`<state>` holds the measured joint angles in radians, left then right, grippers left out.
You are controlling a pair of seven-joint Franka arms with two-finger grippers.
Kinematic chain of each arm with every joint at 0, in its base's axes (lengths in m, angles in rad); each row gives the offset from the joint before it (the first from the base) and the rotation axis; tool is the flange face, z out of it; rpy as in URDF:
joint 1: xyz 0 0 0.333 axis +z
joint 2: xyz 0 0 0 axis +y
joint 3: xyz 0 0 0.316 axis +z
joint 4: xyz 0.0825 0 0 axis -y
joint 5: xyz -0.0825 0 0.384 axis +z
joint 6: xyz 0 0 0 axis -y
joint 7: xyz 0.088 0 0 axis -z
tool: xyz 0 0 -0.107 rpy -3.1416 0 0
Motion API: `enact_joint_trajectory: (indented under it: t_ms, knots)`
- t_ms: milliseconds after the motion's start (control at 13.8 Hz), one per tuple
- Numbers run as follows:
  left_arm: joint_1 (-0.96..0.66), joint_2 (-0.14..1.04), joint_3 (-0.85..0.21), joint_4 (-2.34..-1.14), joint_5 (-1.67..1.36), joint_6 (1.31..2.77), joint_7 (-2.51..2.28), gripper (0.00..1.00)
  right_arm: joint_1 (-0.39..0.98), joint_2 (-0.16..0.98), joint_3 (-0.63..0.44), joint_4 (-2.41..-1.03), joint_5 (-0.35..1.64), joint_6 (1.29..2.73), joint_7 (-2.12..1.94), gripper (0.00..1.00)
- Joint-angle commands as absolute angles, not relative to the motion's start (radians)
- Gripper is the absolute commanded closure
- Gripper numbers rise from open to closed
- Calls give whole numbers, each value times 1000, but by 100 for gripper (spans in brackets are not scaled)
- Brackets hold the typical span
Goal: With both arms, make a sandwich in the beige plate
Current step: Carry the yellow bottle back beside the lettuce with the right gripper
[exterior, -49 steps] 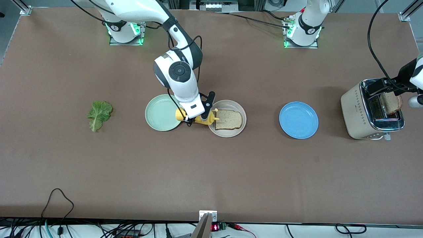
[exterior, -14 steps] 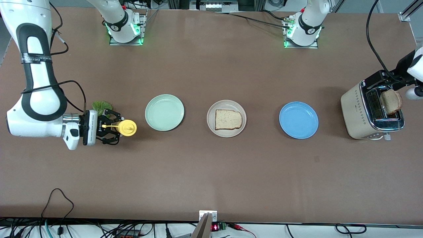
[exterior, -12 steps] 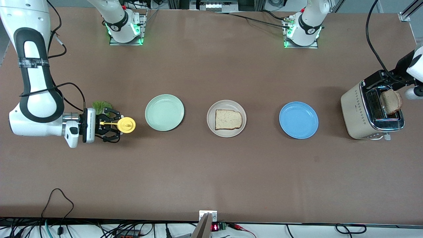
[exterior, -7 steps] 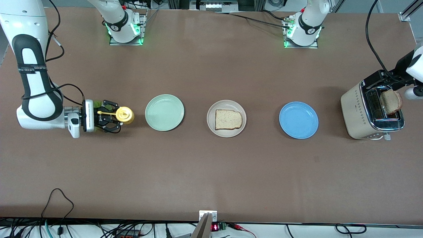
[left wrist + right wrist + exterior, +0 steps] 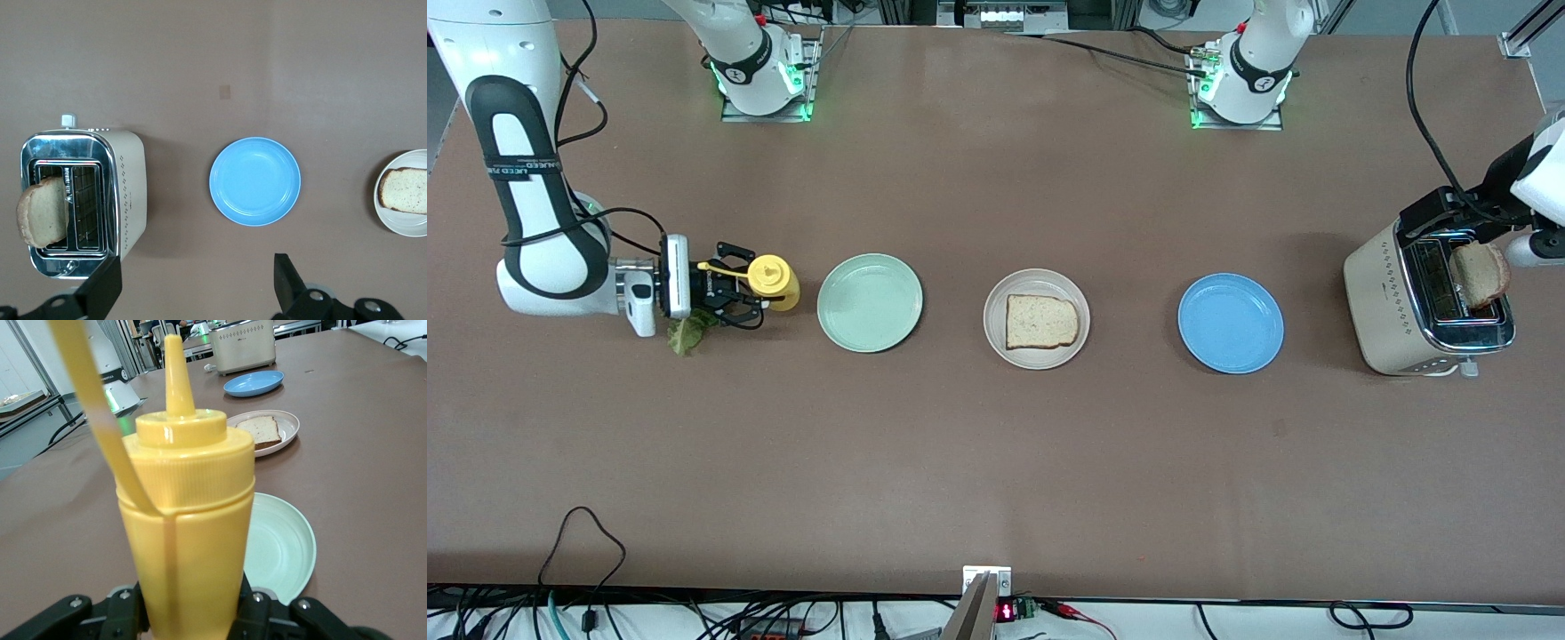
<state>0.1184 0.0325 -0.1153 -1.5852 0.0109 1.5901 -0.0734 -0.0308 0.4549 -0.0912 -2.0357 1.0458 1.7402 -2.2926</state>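
One bread slice lies on the beige plate. The right gripper pinches a yellow mustard bottle beside the mint-green plate. The left gripper, fingers spread wide, hovers above the toaster.

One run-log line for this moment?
right gripper: shut on mustard bottle, by lettuce | left gripper: open over toaster | beige plate: one bread slice

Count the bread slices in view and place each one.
2: one bread slice lies on the beige plate; the other slice stands in the toaster. More may be hidden inside.
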Motion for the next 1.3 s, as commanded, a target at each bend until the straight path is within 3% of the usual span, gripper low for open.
enact_joint_trajectory:
  t_ms: [0, 869, 1014, 1159, 1231]
  knots:
    - [124, 31, -115, -1571, -5, 1568, -58, 0, -66, 434, -77, -2080, 1080, 1743, -2365, 100]
    - [129, 25, -137, -1569, -12, 1520, -66, 0, -106, 554, -75, -2066, 1161, 1729, -2531, 99]
    - [129, 25, -137, -1569, -12, 1514, -66, 0, -106, 561, -75, -2063, 1175, 1727, -2531, 92]
    - [127, 25, -138, -1569, -12, 1514, -66, 0, -110, 568, -75, -2063, 1175, 1726, -2531, 75]
    - [127, 25, -138, -1569, -12, 1514, -66, 0, -113, 577, -75, -2060, 1177, 1726, -2531, 58]
